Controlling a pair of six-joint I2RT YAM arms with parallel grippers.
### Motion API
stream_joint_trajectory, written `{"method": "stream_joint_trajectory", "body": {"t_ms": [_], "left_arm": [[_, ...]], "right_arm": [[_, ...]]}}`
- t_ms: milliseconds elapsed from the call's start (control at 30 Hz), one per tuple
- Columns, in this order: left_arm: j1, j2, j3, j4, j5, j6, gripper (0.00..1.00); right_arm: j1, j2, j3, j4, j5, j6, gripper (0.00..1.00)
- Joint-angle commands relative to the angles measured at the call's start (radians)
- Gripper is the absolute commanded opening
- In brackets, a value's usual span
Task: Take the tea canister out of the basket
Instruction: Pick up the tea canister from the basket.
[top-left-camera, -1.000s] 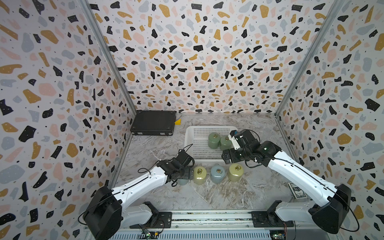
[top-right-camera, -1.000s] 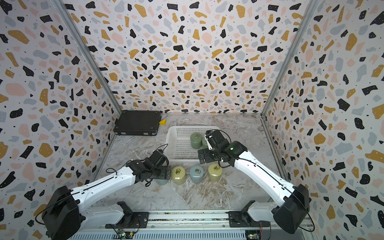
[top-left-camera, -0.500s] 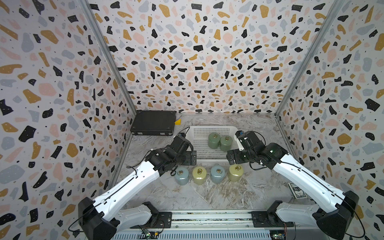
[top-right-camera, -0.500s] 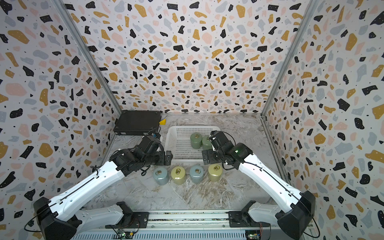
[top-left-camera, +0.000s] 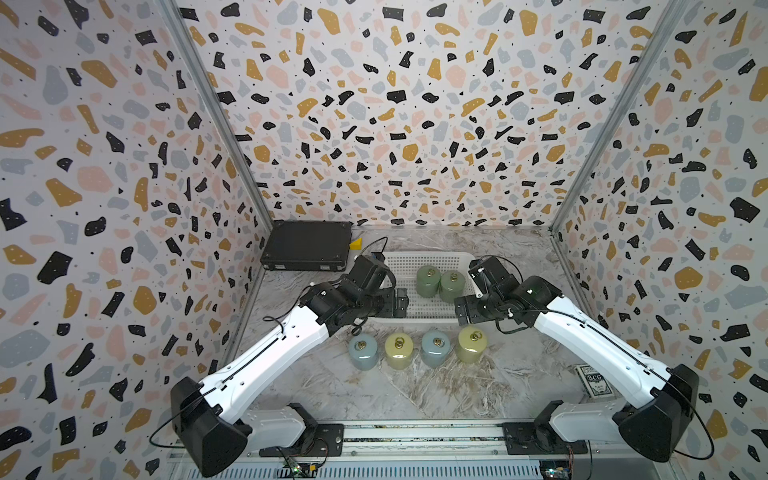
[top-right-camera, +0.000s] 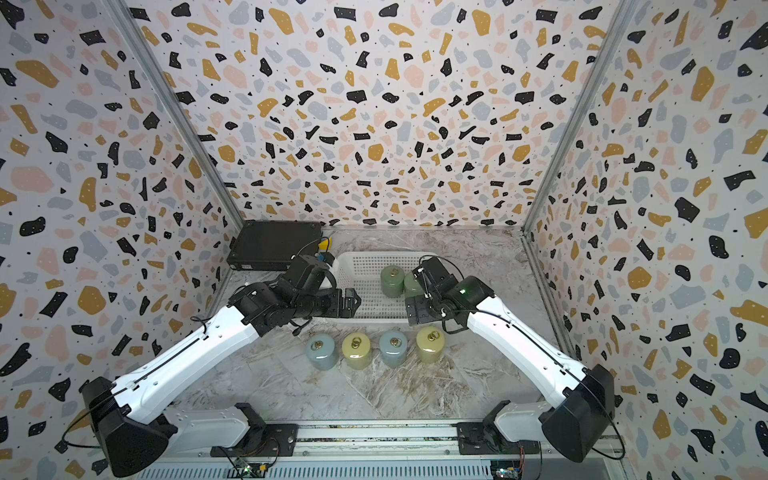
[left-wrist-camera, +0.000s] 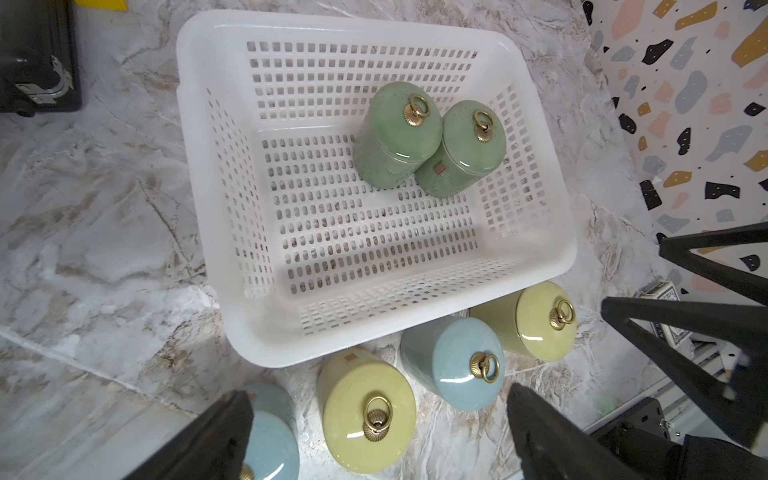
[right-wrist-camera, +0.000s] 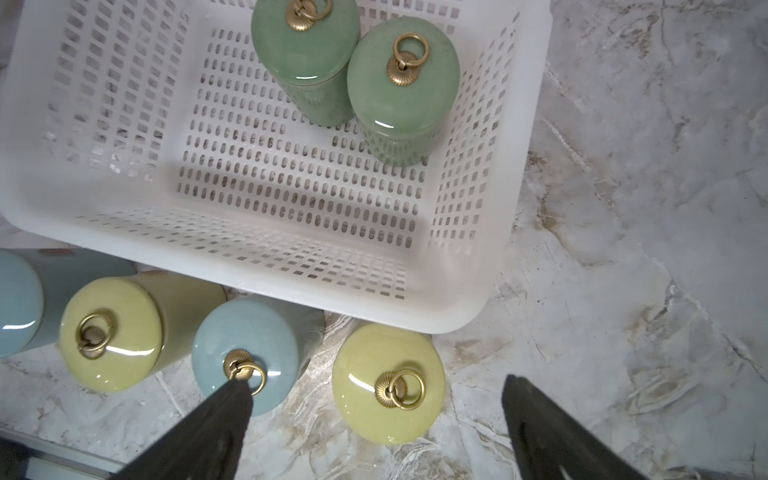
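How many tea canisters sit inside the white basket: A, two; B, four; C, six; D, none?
A: only the two green canisters stand in the basket; the four other canisters stand outside it on the table.

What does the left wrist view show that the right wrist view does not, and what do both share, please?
Only the left wrist view: the black case, a yellow scrap, the card box, the patterned wall, the basket's whole rim, and the left gripper, open. Only the right wrist view: little new, just the right gripper, open. Both: two green canisters upright side by side in the basket, and the blue and yellow canisters on the marble table outside it.
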Motion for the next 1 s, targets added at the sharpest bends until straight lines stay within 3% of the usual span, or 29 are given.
{"method": "stream_joint_trajectory", "body": {"t_ms": [0,367,467,600,967], "left_arm": [[0.013,-0.027,0.018,0.033,0.028,0.004,1.0],[0.017,-0.117,-0.073,0.052,0.046,-0.018,1.0],[0.017,-0.119,-0.081,0.062,0.068,-0.018,1.0],[0.018,-0.121,-0.088,0.066,0.082,-0.018,1.0],[0.019,-0.106,-0.059,0.048,0.082,-0.002,1.0]], "right_arm": [[-0.026,0.037,0.048,-0.021,0.014,-0.019,0.99],[-0.093,0.278,0.194,0.01,-0.004,-0.07,0.85],[-0.105,0.352,0.249,0.024,-0.008,-0.074,0.86],[-0.121,0.451,0.326,0.033,-0.008,-0.083,0.96],[-0.186,0.641,0.41,0.079,-0.084,-0.084,0.96]]}}
